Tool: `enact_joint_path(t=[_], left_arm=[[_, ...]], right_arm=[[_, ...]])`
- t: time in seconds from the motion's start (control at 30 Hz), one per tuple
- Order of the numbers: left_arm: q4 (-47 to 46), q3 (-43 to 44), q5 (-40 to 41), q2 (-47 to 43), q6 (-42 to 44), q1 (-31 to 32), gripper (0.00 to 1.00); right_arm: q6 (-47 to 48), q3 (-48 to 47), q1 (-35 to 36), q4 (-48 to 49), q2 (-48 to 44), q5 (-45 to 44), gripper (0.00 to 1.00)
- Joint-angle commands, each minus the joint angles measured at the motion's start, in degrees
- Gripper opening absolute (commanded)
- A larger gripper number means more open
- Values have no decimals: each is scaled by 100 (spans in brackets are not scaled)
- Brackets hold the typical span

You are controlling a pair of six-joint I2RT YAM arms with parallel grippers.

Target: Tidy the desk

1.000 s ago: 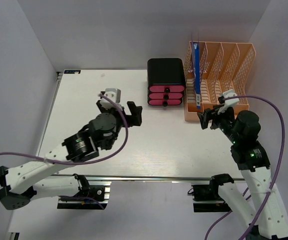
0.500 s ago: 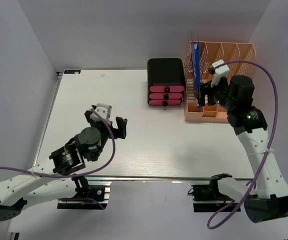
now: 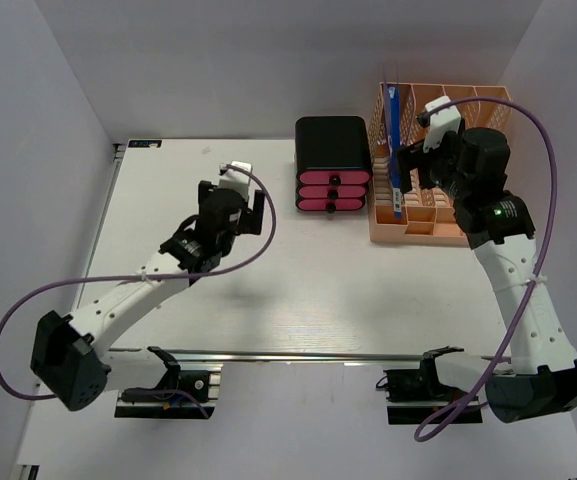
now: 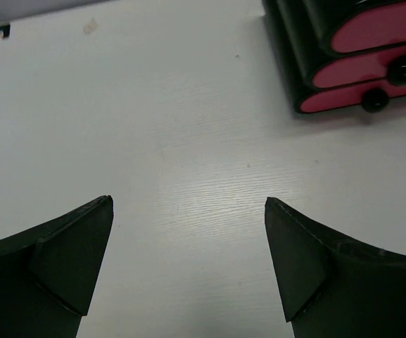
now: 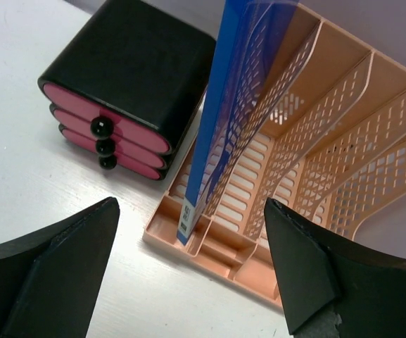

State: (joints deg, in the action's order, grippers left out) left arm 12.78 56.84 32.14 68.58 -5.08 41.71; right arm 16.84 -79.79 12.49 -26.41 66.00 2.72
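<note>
The white desk [image 3: 168, 190] carries a peach lattice file rack [image 3: 468, 115] at the back right. A blue folder [image 3: 395, 150] stands upright in the rack's leftmost slot; it also shows in the right wrist view [image 5: 220, 105]. My right gripper [image 3: 416, 172] is open and empty, held above the rack's front edge [image 5: 210, 250]. My left gripper [image 3: 240, 208] is open and empty over the bare desk [image 4: 188, 176], left of the drawer unit.
A black drawer unit with three pink drawers [image 3: 333, 172] stands left of the rack; it shows in the left wrist view [image 4: 357, 49] and the right wrist view [image 5: 118, 98]. A metal rail [image 3: 308, 355] runs along the near edge. White walls enclose the desk.
My right gripper has risen and moved back from the desk to over the rack's front. My left arm has moved, its gripper coming down lower over the desk.
</note>
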Motion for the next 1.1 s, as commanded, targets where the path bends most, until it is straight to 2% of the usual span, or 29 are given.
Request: enact_joint_path(t=[0.0, 0.13, 0.23, 0.37, 0.47, 0.63, 0.77, 0.87, 1.07], left_arm=[[32, 161, -999, 279, -414, -698, 98], [146, 301, -2436, 507, -617, -1445, 98], [94, 214, -3202, 744, -599, -1727, 98], [-433, -286, -3627, 772, -476, -2009, 98], [-732, -717, -3828, 430, -336, -2132, 98], [-653, -814, -3821, -80, -116, -2185, 98], [-653, -762, -4031, -108, -125, -2185, 98], [-592, -701, -4014, -90, -116, -2185, 98], [-601, -771, -3935, -169, -125, -2185, 98]], right_arm=[[39, -598, -10, 172, 202, -122, 89], [-329, -1318, -19, -240, 877, -149, 86], [-497, -2100, -18, -495, 1387, 27, 85], [-647, -2927, 16, -733, 2012, 97, 83], [-778, -3436, 43, -882, 2556, 124, 82], [-814, -3385, 69, -707, 2760, -61, 80], [-770, -3237, 131, -673, 2884, -192, 79], [-656, -2885, 166, -269, 2910, -675, 77], [-401, -2252, 254, 461, 2945, -1185, 61]])
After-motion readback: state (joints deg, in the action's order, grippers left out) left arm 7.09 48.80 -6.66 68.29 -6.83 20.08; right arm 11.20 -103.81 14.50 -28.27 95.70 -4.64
